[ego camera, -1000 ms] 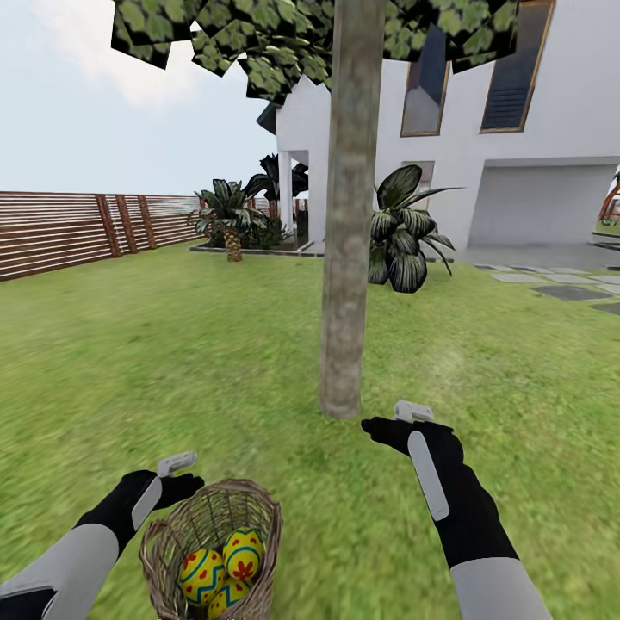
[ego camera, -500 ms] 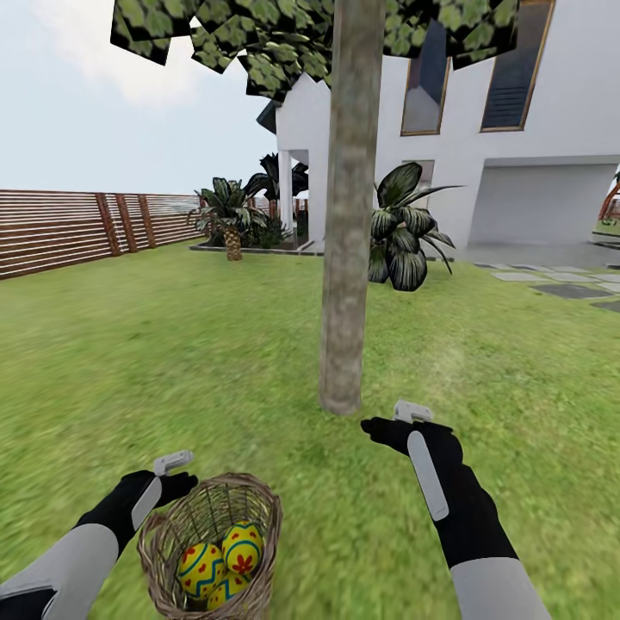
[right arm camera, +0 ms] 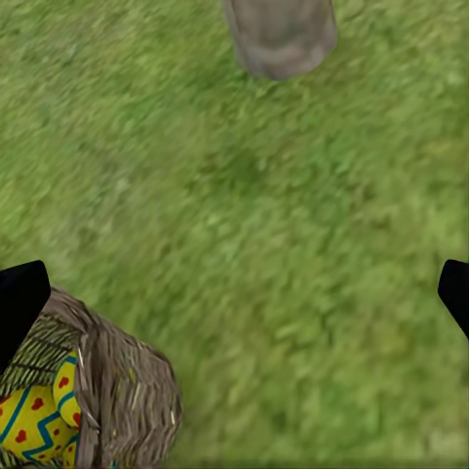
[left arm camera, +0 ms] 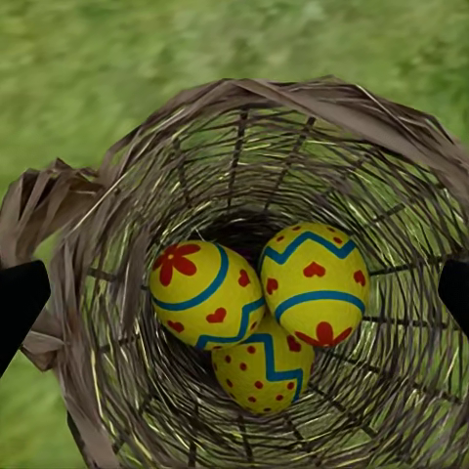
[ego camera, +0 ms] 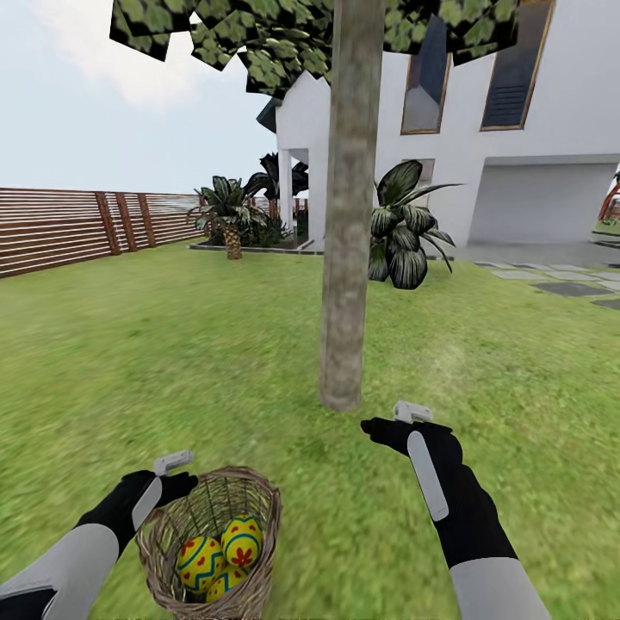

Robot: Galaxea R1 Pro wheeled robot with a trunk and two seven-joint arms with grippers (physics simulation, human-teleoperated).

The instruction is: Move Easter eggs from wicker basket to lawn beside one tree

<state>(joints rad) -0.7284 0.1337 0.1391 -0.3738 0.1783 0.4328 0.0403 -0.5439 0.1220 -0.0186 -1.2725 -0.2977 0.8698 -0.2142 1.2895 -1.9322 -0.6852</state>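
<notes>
Jaws released on both sides, nothing grasped. Left gripper: fingers spread wide in the left wrist view, dark tips at opposite edges of the frame, hovering over the mouth of the wicker basket. From the head view, sitting just beside the basket's rim on its left side; contact with the weave impossible to confirm. Right gripper: also wide apart, tips at the frame edges in the right wrist view, over bare grass, well apart from the basket and well short of the foot of the tree.

All three Easter eggs inside the basket, bunched at the bottom and touching each other:
- first egg, beside the second
- second egg, red heart marks facing up
- third egg, partly tucked under the other two

Basket on or just above the lawn, slightly tilted, loop handle toward the left gripper. Cannot tell whether fully resting on the grass.

Tree trunk upright, straight ahead, base between the two arms and further out. Same trunk base and a corner of the basket with parts of all three eggs visible in the right wrist view.

Background: brown slat fence on the left, white house behind the tree, dark broad-leaved plant just right of the trunk, grey paving far right.
</notes>
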